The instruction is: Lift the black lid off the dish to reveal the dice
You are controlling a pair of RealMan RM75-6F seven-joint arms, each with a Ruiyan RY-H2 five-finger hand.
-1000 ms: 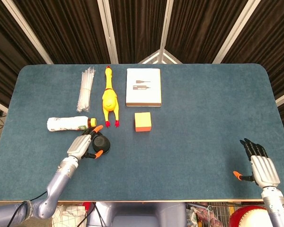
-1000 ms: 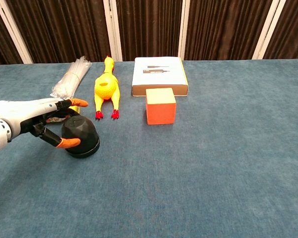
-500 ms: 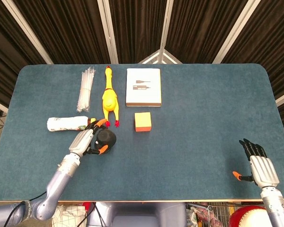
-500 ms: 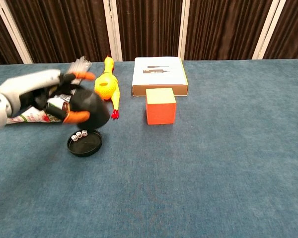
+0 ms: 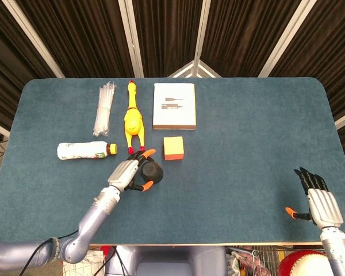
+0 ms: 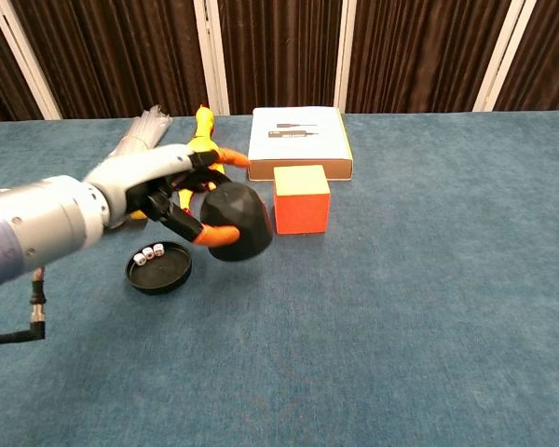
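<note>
My left hand (image 6: 172, 191) grips the black faceted lid (image 6: 238, 223) and holds it in the air, up and to the right of the dish. The shallow black dish (image 6: 172, 275) lies uncovered on the table, with small white dice (image 6: 149, 252) at its back edge. From the head view the left hand (image 5: 129, 172) and the lid (image 5: 152, 171) hover just below the orange cube, and my arm hides the dish. My right hand (image 5: 320, 201) rests open at the table's front right edge, holding nothing.
An orange cube (image 6: 301, 198) stands just right of the raised lid, with a white box (image 6: 299, 141) behind it. A yellow rubber chicken (image 5: 133, 118), a bundle of zip ties (image 5: 104, 106) and a lying bottle (image 5: 83, 150) occupy the back left.
My left hand lifted the lid off the dish and carried it up and to the right toward the orange cube, uncovering the dice. The right hand stayed put.
</note>
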